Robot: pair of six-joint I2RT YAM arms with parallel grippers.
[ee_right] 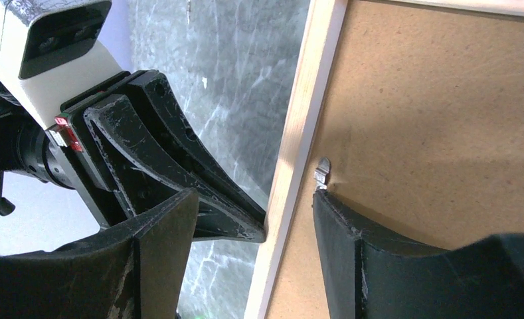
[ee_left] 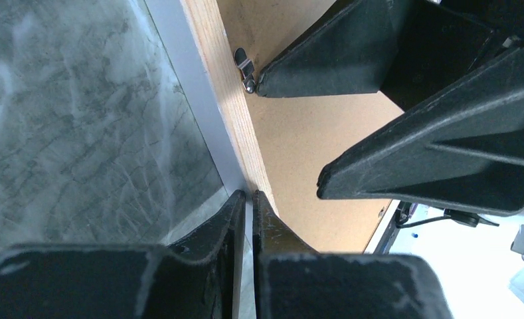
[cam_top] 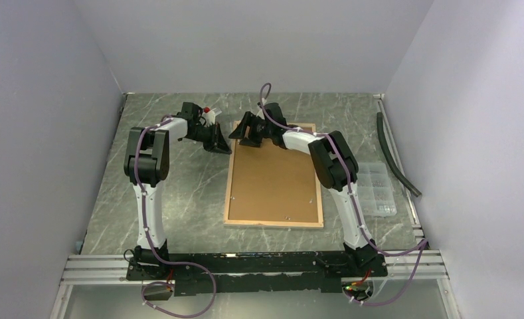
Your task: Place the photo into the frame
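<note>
Operator: Frame position?

Technician: The frame (cam_top: 274,221) lies flat on the marbled table (cam_top: 186,199), between the two arms, with its long sides running away from the bases. The pale wood back faces up. A brown backing board (cam_top: 275,176) fills the opening.

Operator: Left gripper status?

Technician: The left gripper (ee_left: 249,194) sits at the frame's left long rail, near the far corner. Its fingers lie together with only a thin slit between them, and the rail's edge shows in the slit. The tips meet the rail's outer edge, low over the table.

Operator: Right gripper status?

Technician: The right gripper (ee_right: 254,195) is over the same far-left corner, approaching from the other side. Its fingers stand wide apart and hold nothing. They straddle the left rail. One fingertip is outside the frame, above the table and beside the left gripper's tips. The other is over the backing board, just beside a small metal retaining tab (ee_right: 321,174) at the rail's inner edge. Whether that tip touches the tab cannot be told.

Operator: Other items on the table?

Technician: A clear plastic compartment box (cam_top: 377,189) lies to the right of the frame, beside the right arm. A dark hose (cam_top: 395,149) runs along the right wall.
</note>
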